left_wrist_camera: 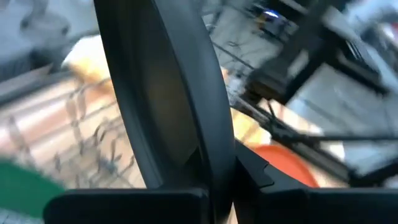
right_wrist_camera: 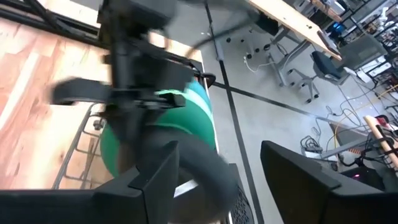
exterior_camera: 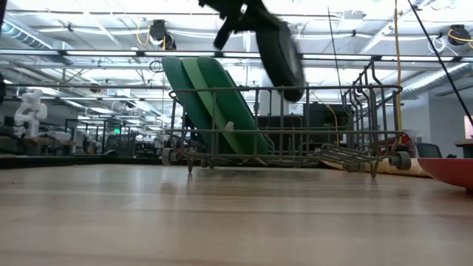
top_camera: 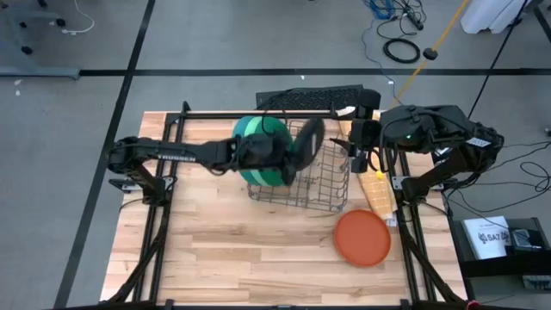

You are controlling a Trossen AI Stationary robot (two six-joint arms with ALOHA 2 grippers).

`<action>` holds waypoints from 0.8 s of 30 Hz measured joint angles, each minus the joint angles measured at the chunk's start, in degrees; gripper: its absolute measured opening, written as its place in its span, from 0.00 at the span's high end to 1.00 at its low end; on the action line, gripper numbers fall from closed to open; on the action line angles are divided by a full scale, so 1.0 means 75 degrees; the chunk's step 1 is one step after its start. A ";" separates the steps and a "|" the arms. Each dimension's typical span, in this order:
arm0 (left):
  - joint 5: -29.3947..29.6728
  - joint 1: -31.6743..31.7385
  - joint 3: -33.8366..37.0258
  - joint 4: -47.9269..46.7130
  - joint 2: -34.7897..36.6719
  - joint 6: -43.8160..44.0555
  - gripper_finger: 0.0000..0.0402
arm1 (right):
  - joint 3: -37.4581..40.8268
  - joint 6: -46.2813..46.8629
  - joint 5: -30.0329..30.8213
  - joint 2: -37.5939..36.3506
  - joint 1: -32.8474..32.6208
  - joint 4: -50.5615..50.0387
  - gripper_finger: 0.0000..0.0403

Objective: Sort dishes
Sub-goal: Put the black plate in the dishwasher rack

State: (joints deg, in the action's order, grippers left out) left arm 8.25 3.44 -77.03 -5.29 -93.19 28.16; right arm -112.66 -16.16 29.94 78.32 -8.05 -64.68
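Note:
My left gripper [top_camera: 288, 159] reaches in from the table's left and is shut on a black plate [top_camera: 307, 142], held on edge above the grey wire rack [top_camera: 320, 191]. Green and teal plates [top_camera: 258, 138] stand on edge in the rack's left part, leaning against its wires [exterior_camera: 214, 103]. An orange plate [top_camera: 362, 238] lies flat on the table, near and right of the rack. My right gripper [right_wrist_camera: 230, 186] hovers open at the rack's right side [top_camera: 353, 151], holding nothing. My left gripper pinches the black plate's rim [left_wrist_camera: 214, 177] between its two fingers, coming from the table's left and slanting slightly down. The plate stands on edge, tilted, and is lifted clear above the rack [exterior_camera: 282, 52].
A folded yellow-orange cloth [top_camera: 375, 191] lies along the table's right edge beside the rack. The table's near half is bare wood [top_camera: 241, 250] apart from the orange plate. Black frame rails run along the left and far sides [top_camera: 258, 114].

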 joint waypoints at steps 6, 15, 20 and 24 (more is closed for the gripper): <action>-0.0304 0.0339 0.0064 -0.0108 -0.0141 0.1572 0.92 | 0.0000 -0.0110 -0.0003 -0.0003 -0.0177 -0.0181 0.47; 0.0540 0.0214 0.0073 -0.0390 -0.0669 0.2165 0.92 | 0.0000 -0.0341 -0.0006 -0.0003 -0.0550 -0.0202 0.47; 0.1648 0.0138 0.0073 -0.0899 -0.0682 0.1795 0.92 | 0.0000 -0.0364 -0.0012 -0.0003 -0.0791 -0.0208 0.47; 0.2500 -0.0081 -0.0006 -0.1125 -0.0685 0.1393 0.92 | 0.0000 -0.0402 -0.0009 -0.0003 -0.0943 -0.0208 0.47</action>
State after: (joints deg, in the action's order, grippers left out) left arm 27.00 2.83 -77.08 -13.73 -98.32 38.61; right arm -112.66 -19.18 29.87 78.30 -15.13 -66.24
